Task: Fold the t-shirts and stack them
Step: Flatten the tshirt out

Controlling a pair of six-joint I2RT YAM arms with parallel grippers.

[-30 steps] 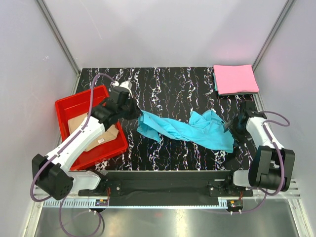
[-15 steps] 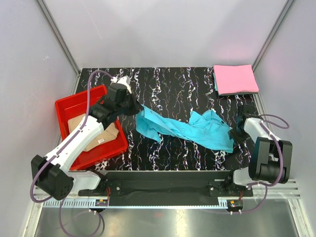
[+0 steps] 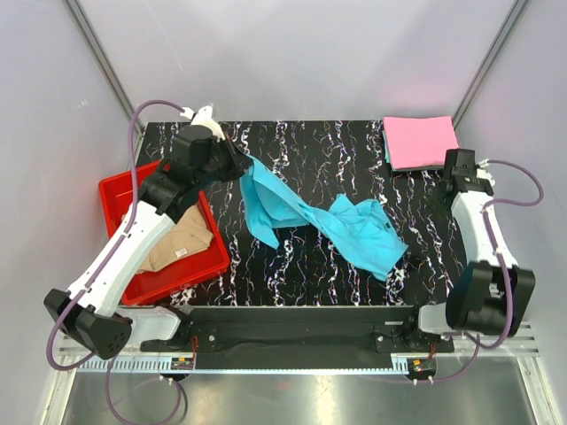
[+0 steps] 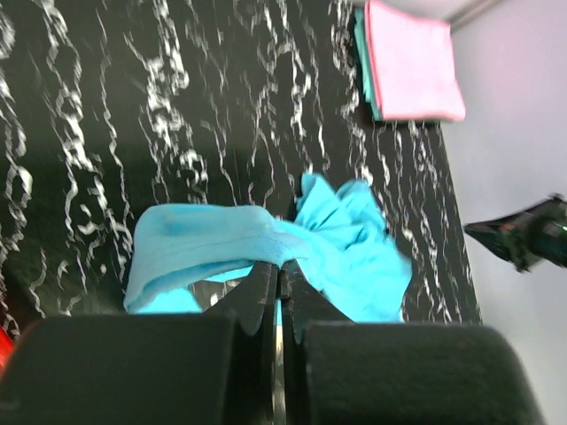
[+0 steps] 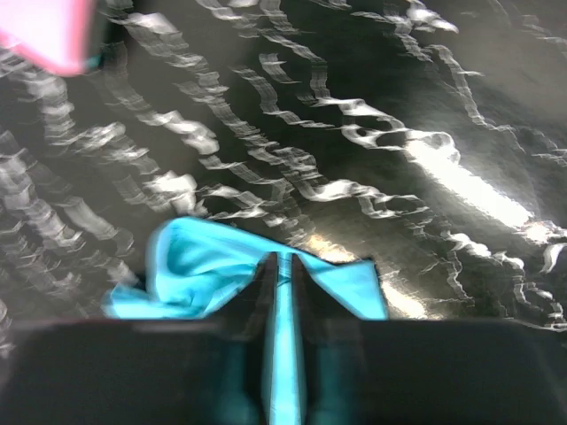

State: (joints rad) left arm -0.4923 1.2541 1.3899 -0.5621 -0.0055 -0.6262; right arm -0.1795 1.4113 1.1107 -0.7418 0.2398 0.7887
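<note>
Both arms moved vs the earlier frames. The left gripper (image 3: 236, 161) went up & toward the far-left corner of the table (image 3: 310, 142), dragging one end of the turquoise shirt (image 3: 354, 232) w/ it. The right gripper (image 3: 454, 170) left the shirt's right end and now sits at the right edge, just near-side of the folded pink shirt (image 3: 423, 142) in the far-right corner. The shirt's loose end also slid a bit leftward.

Left jaws are pressed together on the shirt's lifted end; the wrist view shows cloth fanning straight out from the tips. Right jaws are pressed together too, but we can't tell what they hold. The right wrist view has turquoise cloth at the tips + a strip in the gap, yet the top view shows bare table btwn that gripper and the shirt.

Key relation: the shirt's long axis runs diagonal, from the lifted end at far-left down to a crumpled heap right of centre, closer to the near edge. That loose end lies near-left of the right gripper, apart from it. The right arm is the nearer one; the left is busy at the opp end.

We judge the shirt isn't spread yet, so folding hasn't started. If the right is empty, it needs to come back near-left & down for the loose corner before both can pull the shirt flat. Risk: the heap is bunched, so a pinch may take several layers.

Also: tan shirt (image 3: 182, 250) waits in the red tray (image 3: 120, 199) at the left edge.
</note>
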